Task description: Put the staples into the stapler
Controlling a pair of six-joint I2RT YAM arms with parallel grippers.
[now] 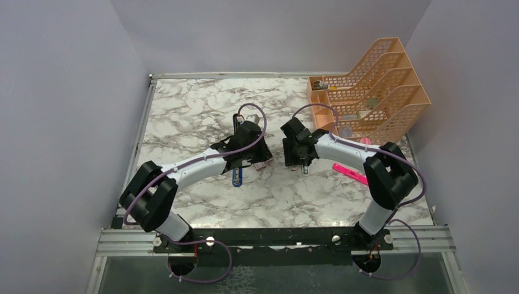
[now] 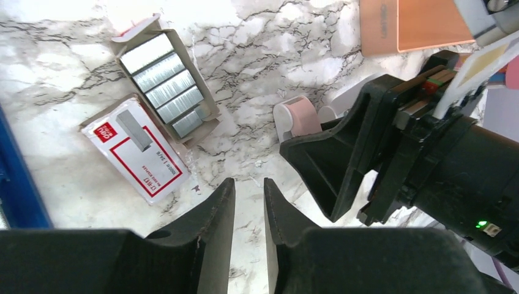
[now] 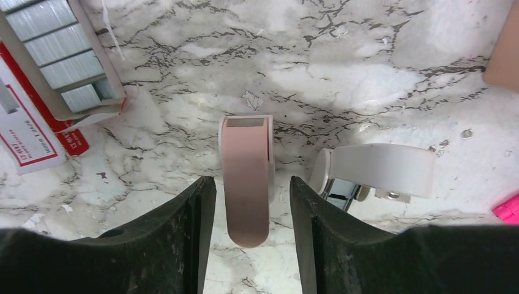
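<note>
Marble tabletop, my left gripper was barely parted and empty, my right gripper stood open astride a small pink-and-white piece, staple tray lay touching its box, blue stapler near the box.

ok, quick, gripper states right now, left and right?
Left gripper: jaws open a crack, holding nothing.
Right gripper: jaws open, either side of a pink-and-white piece, not gripping it.

Staples are set mid table, stapler just at 9 o'clock of them; organizer is placed at 2 o'clock, highlighter at 4 o'clock.
</note>
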